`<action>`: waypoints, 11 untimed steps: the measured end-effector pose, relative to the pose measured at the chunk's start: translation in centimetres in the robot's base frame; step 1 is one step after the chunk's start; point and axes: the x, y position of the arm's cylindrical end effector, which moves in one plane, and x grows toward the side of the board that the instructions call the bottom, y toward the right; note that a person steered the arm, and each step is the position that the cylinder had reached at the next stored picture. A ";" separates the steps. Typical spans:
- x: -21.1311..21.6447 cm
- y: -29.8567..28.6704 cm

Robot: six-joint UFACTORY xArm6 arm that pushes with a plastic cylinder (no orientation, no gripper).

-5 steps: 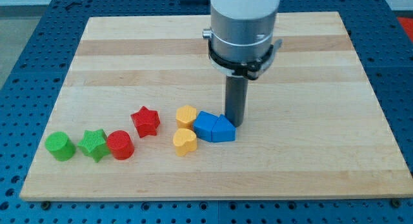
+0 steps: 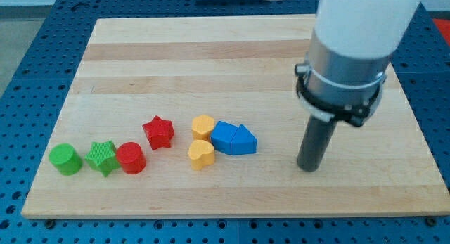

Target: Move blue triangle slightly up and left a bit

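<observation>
**Tip moving, right of the blue pair, touching nothing**

Camera view: a pale wooden board (image 2: 211, 54) on a blue perforated table (image 2: 28, 33). Rod descending from a white and grey arm housing (image 2: 348, 47) in the view's upper right. My tip (image 2: 307, 168) moving over bare wood toward the view's lower right, well apart from every block, with a clear stretch of board between it and the nearest one. No gripper on this rig, so nothing to open, close or clamp; the rod end simply is free.

Blue triangle (image 2: 244, 140) lying just below the board's middle, to the view's left of my tip. Pressed against its left side, a blue block (image 2: 223, 136) of a squarish, faceted shape, exact form hard to tell. Left of that, two yellow pieces: a yellow block (image 2: 203, 125) above, apparently hexagonal, and a yellow heart (image 2: 201, 154) below, both touching or just beside the blue block.

Further toward the view's left, a red star (image 2: 159, 131) standing alone. Then a row near the lower left edge: red cylinder (image 2: 131, 158), green star (image 2: 103, 157) and green cylinder (image 2: 65, 159), set close side by side.
</observation>
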 end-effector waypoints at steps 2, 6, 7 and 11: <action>-1.9 -6.4; -6.8 -5.5; -8.4 -3.2; -11.6 -11.2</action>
